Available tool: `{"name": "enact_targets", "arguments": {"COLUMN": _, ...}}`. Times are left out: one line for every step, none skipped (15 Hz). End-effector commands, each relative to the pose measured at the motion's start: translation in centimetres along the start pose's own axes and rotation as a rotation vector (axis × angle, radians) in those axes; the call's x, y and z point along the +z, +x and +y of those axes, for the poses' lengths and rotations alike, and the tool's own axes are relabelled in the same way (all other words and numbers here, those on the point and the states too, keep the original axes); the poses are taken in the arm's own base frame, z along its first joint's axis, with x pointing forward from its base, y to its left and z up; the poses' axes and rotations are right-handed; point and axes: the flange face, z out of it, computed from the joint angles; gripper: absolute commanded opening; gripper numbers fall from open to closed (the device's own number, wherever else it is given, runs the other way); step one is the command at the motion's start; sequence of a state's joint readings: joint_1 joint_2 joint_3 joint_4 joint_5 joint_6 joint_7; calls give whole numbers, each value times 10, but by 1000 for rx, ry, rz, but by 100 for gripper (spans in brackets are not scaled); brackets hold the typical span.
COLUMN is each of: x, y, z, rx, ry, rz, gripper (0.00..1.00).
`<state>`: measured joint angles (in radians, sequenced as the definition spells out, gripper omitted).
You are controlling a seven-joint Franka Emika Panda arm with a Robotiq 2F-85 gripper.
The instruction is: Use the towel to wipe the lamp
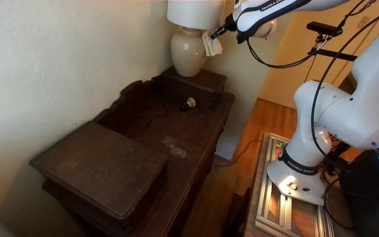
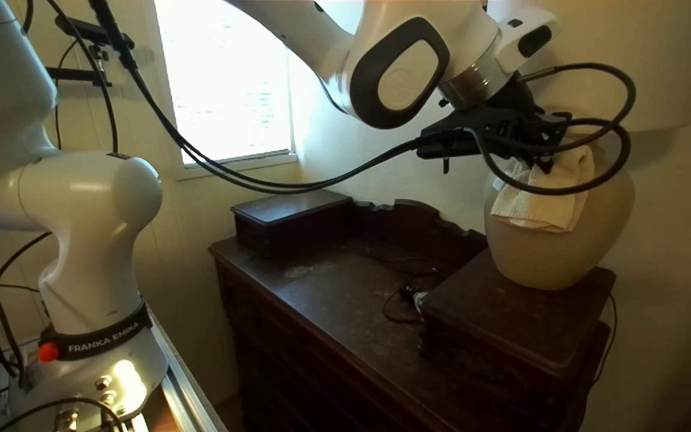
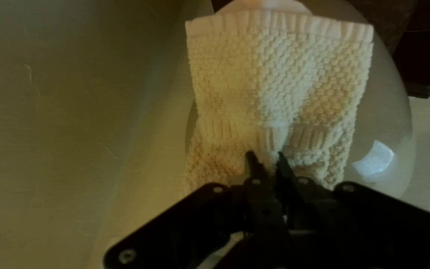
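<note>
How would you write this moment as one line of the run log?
tool: closed on towel | towel: hanging close beside lamp, contact unclear | lamp: standing on dresser

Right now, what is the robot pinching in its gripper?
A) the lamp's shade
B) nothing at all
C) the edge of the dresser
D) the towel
D: in the wrist view the gripper is shut on the towel, with cloth gathered at its jaws and the rest spread out beyond them, in front of the lamp's rounded base.
</note>
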<state>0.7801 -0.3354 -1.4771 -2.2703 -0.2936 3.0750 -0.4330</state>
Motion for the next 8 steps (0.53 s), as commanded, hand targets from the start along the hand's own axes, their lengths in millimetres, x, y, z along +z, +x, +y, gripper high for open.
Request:
{"name": "enact_targets", "arguments": {"x": 11, "y": 1, "z": 10, "rx": 10, "ry": 49, "rz": 8, "gripper": 3}}
{"name": "enact_targets", "arguments": {"x": 15, "y": 1, "z": 10, "rx": 13, "ry": 58, "rz": 5, "gripper": 3}}
{"name": "enact_targets", "arguments": {"x": 18, "y": 1, "z": 9, "rx": 11, "ry": 73, "rz": -4, "gripper": 3}}
{"name": "enact_targets", "arguments": {"x": 21, "y": 0, "z": 8, "rx": 9, "ry": 79, "rz": -17, "gripper": 3}}
{"name": "enact_targets", "arguments": {"x": 24, "y": -2, "z": 7, "rx": 8, "ry": 94, "rz": -32, "gripper": 3}}
{"name": "enact_targets", "arguments": {"x": 27, "y": -4, "z": 7, "rx": 9, "ry": 104, "rz": -48, "gripper": 3}}
{"name": "enact_targets", "arguments": {"x": 30, "y": -6, "z": 7, "rx": 10, "ry": 112, "rz": -63, "gripper": 3}}
{"name": "enact_targets", "arguments": {"x": 32, "y": -9, "z": 7, "rx": 13, "ry": 120, "rz": -78, "gripper": 3}}
